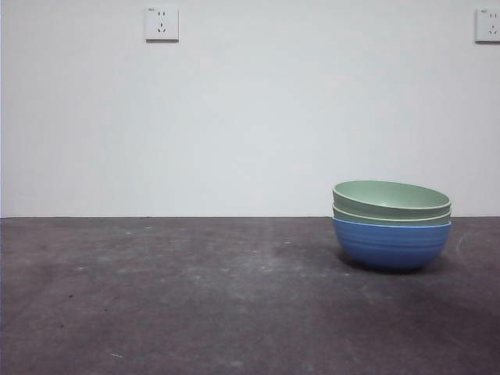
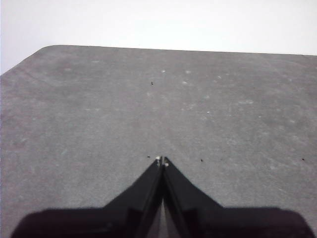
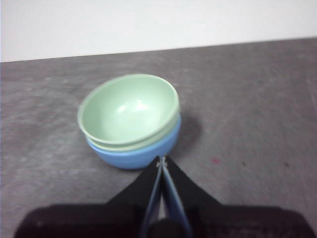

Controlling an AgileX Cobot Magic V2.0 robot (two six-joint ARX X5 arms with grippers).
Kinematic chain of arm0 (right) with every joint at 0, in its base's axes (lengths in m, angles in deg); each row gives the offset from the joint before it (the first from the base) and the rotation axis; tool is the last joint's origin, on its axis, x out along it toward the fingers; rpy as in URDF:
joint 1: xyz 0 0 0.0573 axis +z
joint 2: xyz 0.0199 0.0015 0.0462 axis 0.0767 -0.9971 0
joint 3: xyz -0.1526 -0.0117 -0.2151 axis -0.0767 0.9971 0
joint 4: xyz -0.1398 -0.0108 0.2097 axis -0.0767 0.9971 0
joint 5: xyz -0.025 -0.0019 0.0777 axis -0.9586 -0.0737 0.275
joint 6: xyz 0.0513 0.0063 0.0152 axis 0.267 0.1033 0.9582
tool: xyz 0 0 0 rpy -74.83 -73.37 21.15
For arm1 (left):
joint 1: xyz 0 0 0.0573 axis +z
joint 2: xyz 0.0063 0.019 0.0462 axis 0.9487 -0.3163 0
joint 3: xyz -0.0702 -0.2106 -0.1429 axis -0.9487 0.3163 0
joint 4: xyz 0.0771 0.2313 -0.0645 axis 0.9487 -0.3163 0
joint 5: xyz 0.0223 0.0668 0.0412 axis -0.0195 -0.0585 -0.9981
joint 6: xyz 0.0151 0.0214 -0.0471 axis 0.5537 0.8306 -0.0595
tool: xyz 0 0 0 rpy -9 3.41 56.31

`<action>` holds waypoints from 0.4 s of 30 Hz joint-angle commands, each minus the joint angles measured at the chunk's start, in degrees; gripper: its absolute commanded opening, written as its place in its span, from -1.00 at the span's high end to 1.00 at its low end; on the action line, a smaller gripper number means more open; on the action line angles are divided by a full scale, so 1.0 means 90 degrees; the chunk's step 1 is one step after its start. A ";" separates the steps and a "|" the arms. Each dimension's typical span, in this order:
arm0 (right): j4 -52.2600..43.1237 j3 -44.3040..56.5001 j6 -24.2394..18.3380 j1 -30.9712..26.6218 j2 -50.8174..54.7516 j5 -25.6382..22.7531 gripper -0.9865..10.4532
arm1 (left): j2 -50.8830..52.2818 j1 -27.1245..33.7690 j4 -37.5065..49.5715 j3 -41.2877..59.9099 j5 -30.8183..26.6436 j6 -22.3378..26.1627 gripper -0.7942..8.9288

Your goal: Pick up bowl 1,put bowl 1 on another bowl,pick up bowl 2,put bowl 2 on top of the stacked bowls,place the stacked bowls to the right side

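Left end effector: jaws closed, tips meeting, holding nothing. Right end effector: jaws closed, tips meeting, empty. Neither arm appears in the front view.

No text, label, brand or number can be read anywhere. The two white plastic wall sockets each carry a tiny dark mark at the upper left corner, too small to make out.
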 commanded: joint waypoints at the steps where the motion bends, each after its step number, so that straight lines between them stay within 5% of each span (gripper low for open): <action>1: -0.0056 0.0265 0.0165 0.0000 0.0260 -0.0034 0.82 | 0.0017 0.0022 0.0005 0.0092 0.0007 -0.0044 0.84; 12: 0.0046 0.0471 0.0316 0.0005 0.0444 -0.0032 0.83 | 0.0017 0.0022 0.0007 0.0092 0.0007 -0.0044 0.84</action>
